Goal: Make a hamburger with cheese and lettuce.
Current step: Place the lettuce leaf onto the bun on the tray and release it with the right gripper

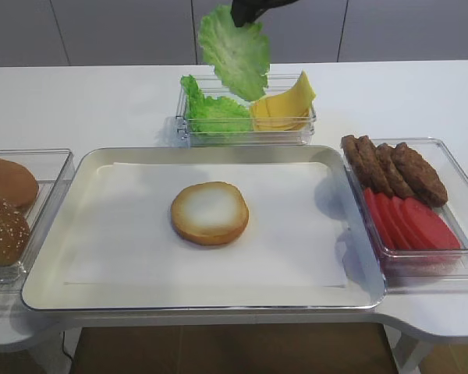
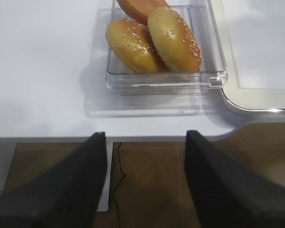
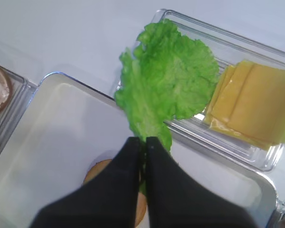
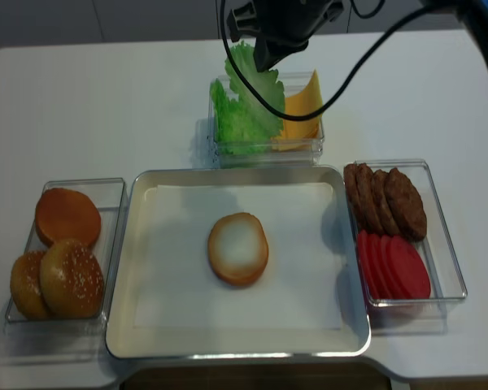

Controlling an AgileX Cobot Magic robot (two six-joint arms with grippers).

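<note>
So the right pincer is clamped tight on the edge of the lettuce, one frilly green leaf dangling in the air at the top middle of the high view, right above the clear box at the back of the table. That box has a heap of more green leaves on its left side and the cheese, a fanned stack of pale yellow slices, on its right. The hamburger, a flat bun half with its cream face up, sits about in the middle of the white paper in the big metal tray, nothing on top of it. At the right edge of the frame there's another clear box with brown patties at the back and red tomato slices in front. On the left, a third box holds the sesame buns. The left pincer hangs over the table's front edge near that bun box, its fingers standing well apart with nothing between them.
</note>
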